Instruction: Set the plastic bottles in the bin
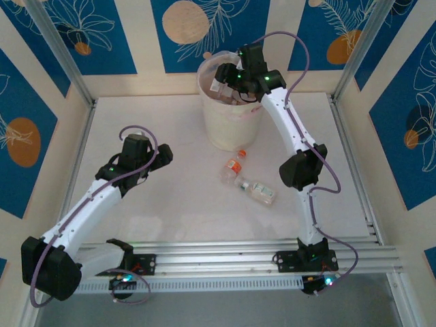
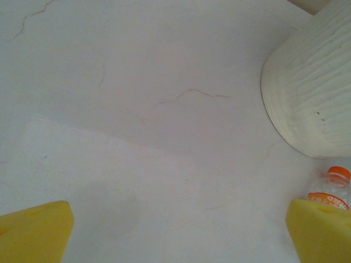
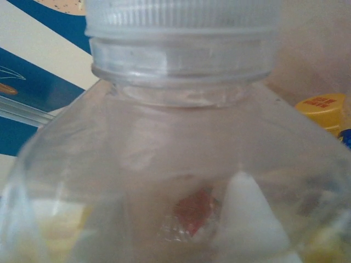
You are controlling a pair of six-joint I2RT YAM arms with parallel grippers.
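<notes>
Left fingers (image 2: 35, 233), blunt yellow pads, stand spread wide over the matte white counter (image 2: 137, 109). The right fingers (image 1: 228, 75) hang above the bin (image 1: 231, 129) with a clear bottle (image 3: 181, 164) close before them, thin-walled with a ridged cap; whether they pinch it I cannot tell. A yellow cap (image 3: 323, 107) beyond suggests some are already binned. Two lie just beside the ribbed cream bin: an orange-capped bottle (image 1: 234, 165) and a pale-labelled bottle (image 1: 259, 191).
</notes>
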